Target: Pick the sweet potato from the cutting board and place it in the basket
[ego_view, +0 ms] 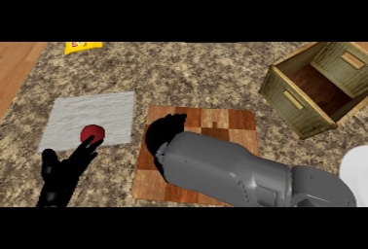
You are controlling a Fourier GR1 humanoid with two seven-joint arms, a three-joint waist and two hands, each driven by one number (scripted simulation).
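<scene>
The wooden cutting board (230,121) lies in the middle of the counter. My right forearm crosses it from the lower right, and my right hand (164,137) is down over the board's left part. No sweet potato shows; whatever lies under that hand is hidden. The woven basket (287,99) stands at the upper right, tilted, with its open inside facing up and nothing visible in it. My left hand (61,170) rests open at the lower left, fingers up, beside the board.
A grey cloth (108,109) lies left of the board with a small red round thing (93,132) on it, just past my left fingertips. A yellow item (82,46) sits at the far top left. A white object (356,168) shows at the right edge.
</scene>
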